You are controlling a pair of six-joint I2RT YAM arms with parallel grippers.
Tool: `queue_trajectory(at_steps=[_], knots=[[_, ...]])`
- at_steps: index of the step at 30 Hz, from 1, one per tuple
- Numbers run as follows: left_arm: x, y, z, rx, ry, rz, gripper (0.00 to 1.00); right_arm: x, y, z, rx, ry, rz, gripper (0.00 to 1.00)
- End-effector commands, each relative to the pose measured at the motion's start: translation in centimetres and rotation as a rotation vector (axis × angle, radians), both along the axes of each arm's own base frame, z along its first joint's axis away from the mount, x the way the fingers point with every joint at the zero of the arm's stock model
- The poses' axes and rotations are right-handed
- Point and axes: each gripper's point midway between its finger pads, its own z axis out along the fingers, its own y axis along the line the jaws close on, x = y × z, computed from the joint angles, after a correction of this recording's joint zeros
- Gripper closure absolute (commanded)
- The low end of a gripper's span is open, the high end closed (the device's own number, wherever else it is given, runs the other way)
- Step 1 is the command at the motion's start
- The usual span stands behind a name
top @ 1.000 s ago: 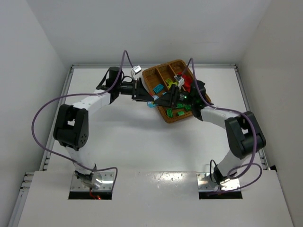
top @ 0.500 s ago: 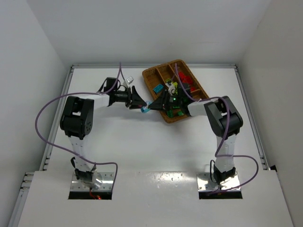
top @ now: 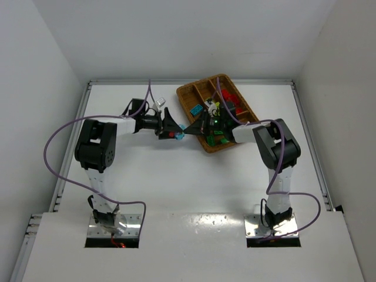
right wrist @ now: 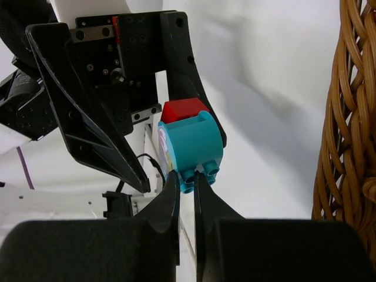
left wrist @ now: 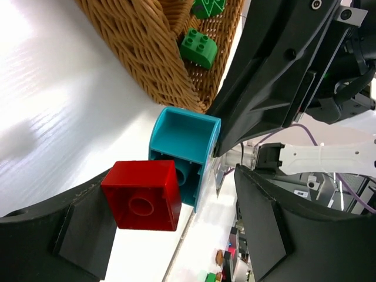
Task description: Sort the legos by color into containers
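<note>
The white table is smooth and glossy, with a rail along its left edge and another along its right. One thing plainly lies on it: the brown wicker tray. The tray is set askew toward the far right (its long sides run diagonally, far-left to near-right), and its woven wall meets the tabletop. Just off the tray's near-left side is a cyan-and-red clump of two bricks, held above the surface. It does not touch the table. Nearer than the tray, a raised white panel spans the table's near edge.
</note>
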Motion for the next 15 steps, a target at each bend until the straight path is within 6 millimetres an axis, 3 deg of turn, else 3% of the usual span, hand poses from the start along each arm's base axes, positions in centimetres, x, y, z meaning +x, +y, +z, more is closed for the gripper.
queue_trajectory(at_steps=[1,7,10,15], knots=[[-0.1,0.9,0.1,-0.011,-0.019,-0.002,0.21,-0.1,0.2,2.3,0.014,-0.091,0.008,1.0],[0.0,1.8,1.3,-0.013,-0.055,0.018,0.21,-2.0,-1.0,1.6,-0.056,-0.084,0.009,1.0],[0.1,2.1,2.3,-0.016,-0.08,0.027,0.21,-1.8,-1.6,2.0,-0.065,-0.106,-0.004,1.0],[0.0,2.1,3.1,-0.027,-0.088,0.023,0.31,-1.8,-1.6,2.9,-0.064,-0.123,-0.002,1.0]])
